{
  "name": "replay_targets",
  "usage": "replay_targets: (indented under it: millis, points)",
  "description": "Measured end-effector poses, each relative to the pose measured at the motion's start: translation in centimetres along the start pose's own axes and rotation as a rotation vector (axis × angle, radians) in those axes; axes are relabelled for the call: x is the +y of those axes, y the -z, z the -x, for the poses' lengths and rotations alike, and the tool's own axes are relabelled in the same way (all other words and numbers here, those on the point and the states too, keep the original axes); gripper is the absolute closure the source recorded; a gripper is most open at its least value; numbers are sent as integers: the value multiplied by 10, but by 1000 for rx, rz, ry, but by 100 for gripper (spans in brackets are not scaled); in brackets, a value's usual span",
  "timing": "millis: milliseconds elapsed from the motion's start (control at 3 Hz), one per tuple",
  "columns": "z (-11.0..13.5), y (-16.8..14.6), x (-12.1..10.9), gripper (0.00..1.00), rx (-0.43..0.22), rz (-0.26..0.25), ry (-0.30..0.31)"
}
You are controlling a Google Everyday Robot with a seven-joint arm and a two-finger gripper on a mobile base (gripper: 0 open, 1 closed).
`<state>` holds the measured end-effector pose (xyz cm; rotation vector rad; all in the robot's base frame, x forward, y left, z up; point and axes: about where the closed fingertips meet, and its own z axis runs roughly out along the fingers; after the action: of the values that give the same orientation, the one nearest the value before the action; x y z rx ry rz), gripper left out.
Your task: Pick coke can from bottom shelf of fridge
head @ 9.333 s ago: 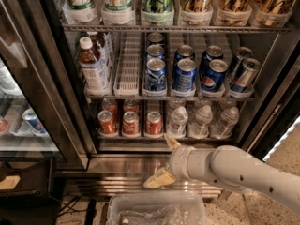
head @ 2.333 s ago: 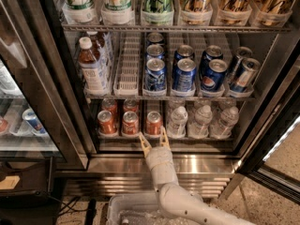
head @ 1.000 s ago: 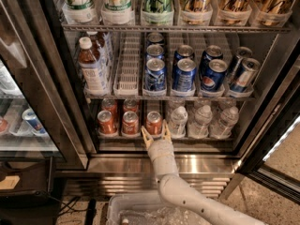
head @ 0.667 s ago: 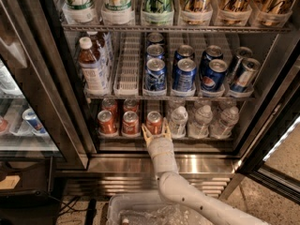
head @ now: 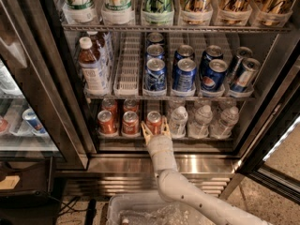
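Observation:
The fridge [head: 42, 69] stands open. On its bottom shelf [head: 164, 138] stand three red coke cans [head: 130, 122] at the left and clear water bottles [head: 201, 122] at the right. My gripper [head: 155, 126] reaches in level from the front, its two tan fingers on either side of the rightmost coke can [head: 153, 120]. The fingers look close around the can, which still stands on the shelf.
Blue Pepsi cans [head: 184, 74] and a brown-drink bottle [head: 89, 64] fill the rack above. A steel sill [head: 206, 165] and slatted grille lie below the shelf. A clear bin [head: 140, 212] sits on the floor by my arm. A neighbouring glass cooler [head: 18, 121] is at left.
The gripper has moved forward to the bottom shelf and now has its fingers around the rightmost coke can; it has barely moved in the last second.

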<state>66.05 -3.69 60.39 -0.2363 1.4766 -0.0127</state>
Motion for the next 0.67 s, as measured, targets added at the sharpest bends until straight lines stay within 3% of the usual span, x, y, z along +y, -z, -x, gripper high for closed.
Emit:
replay_targets:
  millis: [667]
  points:
    - [-3, -3, 9, 79, 18, 36, -34]
